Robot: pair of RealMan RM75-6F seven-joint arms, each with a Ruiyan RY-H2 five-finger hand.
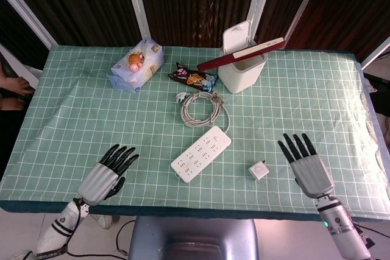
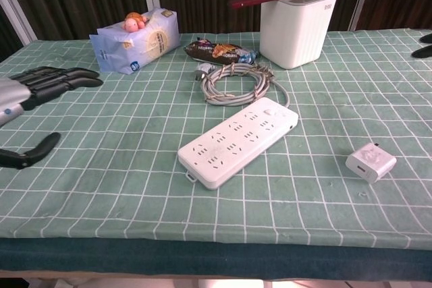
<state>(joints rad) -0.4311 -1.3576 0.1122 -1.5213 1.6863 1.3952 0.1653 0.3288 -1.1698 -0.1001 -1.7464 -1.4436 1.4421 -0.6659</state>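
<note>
A white power strip (image 1: 200, 153) (image 2: 237, 141) lies at an angle near the table's front middle. Its coiled white cable (image 1: 204, 107) (image 2: 234, 81) sits just behind it. A small white charger plug (image 1: 259, 170) (image 2: 370, 162) lies on the cloth to the strip's right. My left hand (image 1: 107, 174) (image 2: 30, 91) hovers open at the front left, well away from the strip, holding nothing. At the front right my right hand (image 1: 306, 164) is open with fingers spread, right of the charger and not touching it; the chest view shows only its fingertips (image 2: 425, 44).
At the back stand a white bin (image 1: 241, 64) (image 2: 298, 25) with a dark red flat case (image 1: 240, 53) across its rim, a snack packet (image 1: 193, 78) and a blue pack of tissues with a small toy on top. The green checked cloth (image 1: 79, 126) covers the table.
</note>
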